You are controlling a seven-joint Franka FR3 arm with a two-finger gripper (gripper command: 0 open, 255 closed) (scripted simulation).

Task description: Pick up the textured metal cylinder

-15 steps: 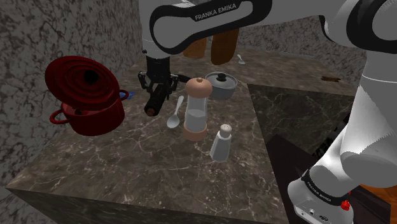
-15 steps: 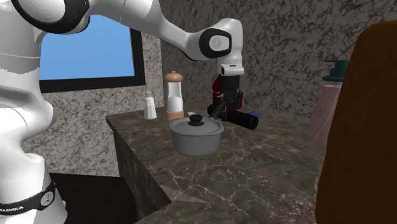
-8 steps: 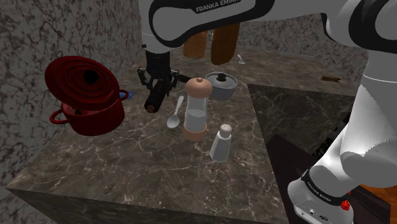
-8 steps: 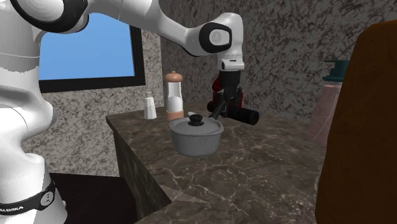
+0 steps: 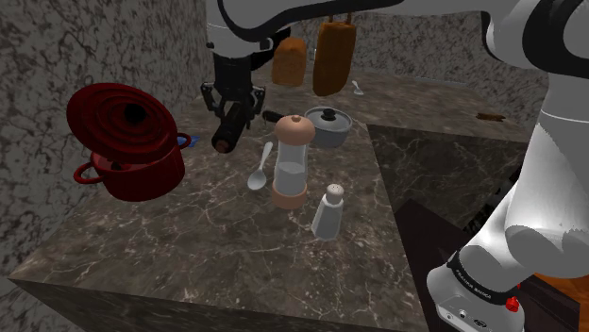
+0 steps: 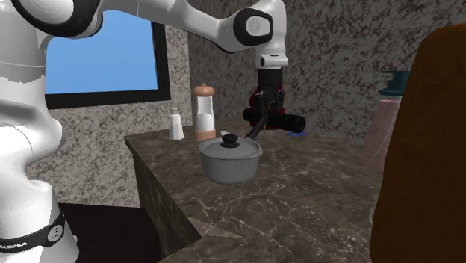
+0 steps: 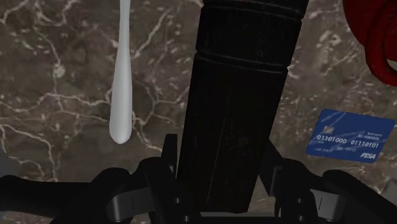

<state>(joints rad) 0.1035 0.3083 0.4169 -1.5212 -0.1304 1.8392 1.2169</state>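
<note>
Presently, shoulder view: the black gripper point(image 5: 232, 110) hangs over the far part of a dark marble countertop point(image 5: 198, 250), its fingers pinching a black cylinder point(image 5: 229, 132) across the body. The cylinder lies lengthwise and appears raised clear of the stone. Red pot point(image 5: 132, 168) toward this view's left, its red lid point(image 5: 117, 116) propped at a tilt on the rim. White spoon point(image 5: 261, 170) on the counter beside a wood-capped pepper grinder point(image 5: 292, 162); white salt shaker point(image 5: 328, 211) nearer the camera; small grey lidded pot point(image 5: 328, 126) behind the grinder.

Second exterior view: gripper point(image 6: 269, 113) pointing down, clamped on the cylinder point(image 6: 282, 121), which is held level above a blue card point(image 6: 297, 134) near the counter's back. Grey lidded pot point(image 6: 230, 158) in the foreground; pepper grinder point(image 6: 204, 112) and salt shaker point(image 6: 176, 125) toward this view's left, before the speckled wall beside a blue window point(image 6: 104, 63).

Wrist view: both fingers point(image 7: 160, 181) press the cylinder point(image 7: 242, 89) from either side. Spoon point(image 7: 122, 95) lies on the marble to one side of the cylinder, blue card point(image 7: 347, 135) and red pot point(image 7: 376, 38) to the other.
</note>
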